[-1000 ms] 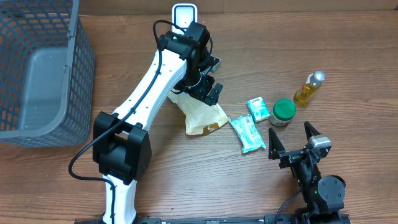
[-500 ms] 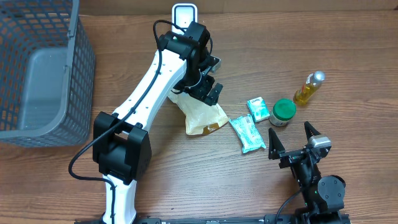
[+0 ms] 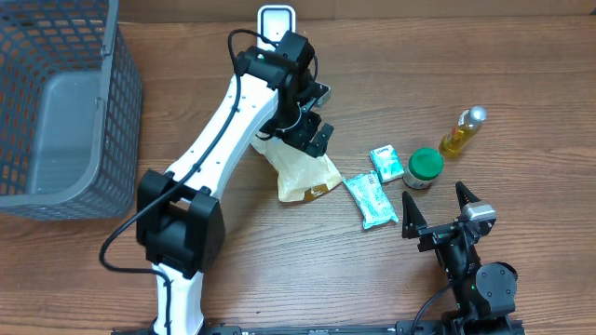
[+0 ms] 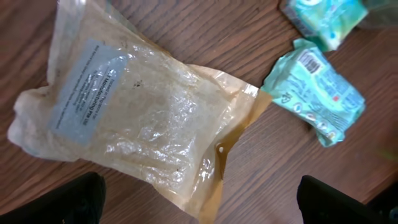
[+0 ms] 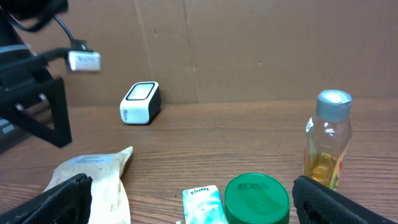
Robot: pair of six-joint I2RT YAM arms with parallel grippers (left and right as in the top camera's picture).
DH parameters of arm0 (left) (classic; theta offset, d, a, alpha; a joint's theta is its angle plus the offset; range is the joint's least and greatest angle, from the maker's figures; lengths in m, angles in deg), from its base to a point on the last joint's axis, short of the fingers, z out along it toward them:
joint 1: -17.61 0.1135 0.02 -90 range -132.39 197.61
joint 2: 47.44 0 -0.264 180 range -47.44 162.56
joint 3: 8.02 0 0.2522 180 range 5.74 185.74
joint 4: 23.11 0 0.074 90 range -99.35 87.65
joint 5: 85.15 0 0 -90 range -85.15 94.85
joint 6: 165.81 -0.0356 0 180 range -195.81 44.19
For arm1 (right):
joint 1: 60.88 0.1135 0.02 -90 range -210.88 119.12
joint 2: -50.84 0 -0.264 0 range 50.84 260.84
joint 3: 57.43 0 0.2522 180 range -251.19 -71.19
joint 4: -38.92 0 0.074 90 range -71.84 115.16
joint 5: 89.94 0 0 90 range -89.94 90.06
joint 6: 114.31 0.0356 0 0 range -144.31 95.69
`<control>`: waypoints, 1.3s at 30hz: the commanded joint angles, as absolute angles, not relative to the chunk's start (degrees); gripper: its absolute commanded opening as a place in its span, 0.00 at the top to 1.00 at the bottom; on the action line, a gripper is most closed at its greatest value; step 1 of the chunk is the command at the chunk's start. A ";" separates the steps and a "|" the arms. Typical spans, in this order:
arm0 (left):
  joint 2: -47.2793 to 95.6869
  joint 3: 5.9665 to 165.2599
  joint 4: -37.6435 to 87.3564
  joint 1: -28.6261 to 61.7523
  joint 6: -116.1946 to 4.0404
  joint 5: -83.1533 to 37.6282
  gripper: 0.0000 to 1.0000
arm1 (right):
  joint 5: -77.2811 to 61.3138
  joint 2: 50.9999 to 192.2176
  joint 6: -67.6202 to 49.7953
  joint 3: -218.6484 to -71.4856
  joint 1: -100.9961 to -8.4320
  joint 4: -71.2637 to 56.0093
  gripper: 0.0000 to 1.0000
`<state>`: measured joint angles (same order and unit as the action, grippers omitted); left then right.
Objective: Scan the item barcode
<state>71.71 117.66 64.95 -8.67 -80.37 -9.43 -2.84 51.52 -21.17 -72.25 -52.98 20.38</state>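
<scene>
A clear plastic bag (image 3: 300,167) with a tan edge and a grey label lies flat on the wood table, right under my left gripper (image 3: 315,138). The left wrist view shows that bag (image 4: 143,118) from above. My left gripper (image 4: 202,208) stands open there, one fingertip on each side of the bag's tan corner, touching nothing. A white scanner (image 3: 277,20) stands at the back edge, also seen as the scanner (image 5: 140,102) from the right wrist. My right gripper (image 3: 436,207) rests open near the front right, empty. A teal pack (image 4: 314,87) shows a barcode.
A grey mesh basket (image 3: 116,112) fills the back left. Two teal tissue packs (image 3: 386,163), (image 3: 372,198), a green-lidded jar (image 3: 426,167) and an oil bottle (image 3: 463,130) sit right of the bag. The right wrist sees the jar lid (image 5: 257,199) and bottle (image 5: 326,143).
</scene>
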 commanded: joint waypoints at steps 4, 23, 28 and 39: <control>56.52 118.40 65.02 -8.93 -80.07 -9.12 0.00 | -2.38 51.00 -21.39 -71.64 -53.24 20.54 0.00; 27.19 95.47 58.26 -6.75 -80.96 0.01 0.00 | -2.38 51.00 -21.39 -71.64 -53.24 20.54 0.00; 19.60 77.94 45.83 -1.61 -80.92 -0.05 0.00 | -2.38 51.00 -21.39 -71.64 -53.24 20.54 0.00; 7.19 44.02 10.79 7.59 -80.90 -0.75 0.00 | -2.38 51.00 -21.39 -71.64 -53.24 20.54 0.00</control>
